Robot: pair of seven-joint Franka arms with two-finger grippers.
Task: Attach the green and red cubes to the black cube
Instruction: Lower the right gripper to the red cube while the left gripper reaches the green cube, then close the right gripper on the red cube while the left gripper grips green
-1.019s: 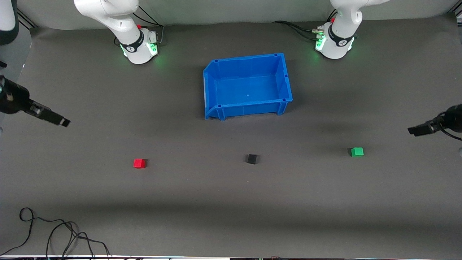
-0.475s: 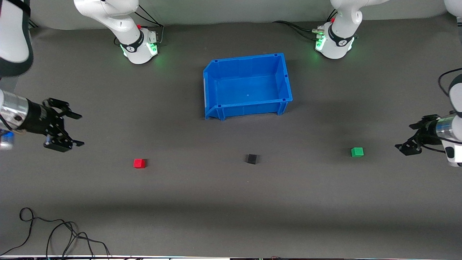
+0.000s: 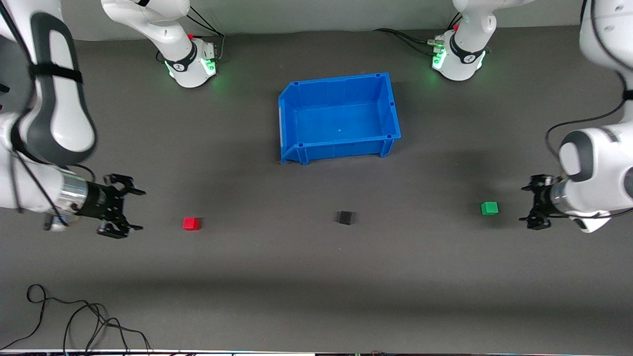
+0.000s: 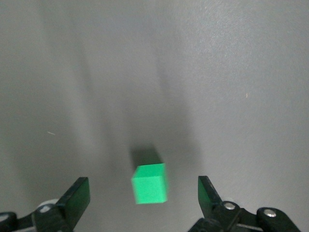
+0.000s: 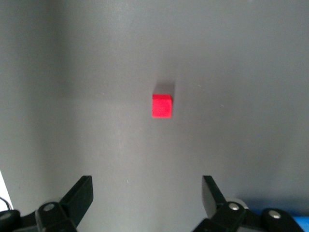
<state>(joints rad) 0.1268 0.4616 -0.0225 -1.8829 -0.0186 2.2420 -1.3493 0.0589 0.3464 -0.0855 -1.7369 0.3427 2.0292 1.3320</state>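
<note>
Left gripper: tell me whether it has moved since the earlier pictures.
Yes. The left gripper, open, has come in from the table's edge toward the green cube, which has stayed put, and now hangs beside it.

glossy white arms with dark grey joint bands – black gripper (image 3: 533,202) hardware, green-lit bases, black cables.

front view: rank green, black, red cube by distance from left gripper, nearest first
1. green cube: right beside the left gripper, at the left arm's end of the table.
2. black cube: mid-table, nearer the front camera than the blue bin.
3. red cube: at the right arm's end, by the right gripper.
</note>
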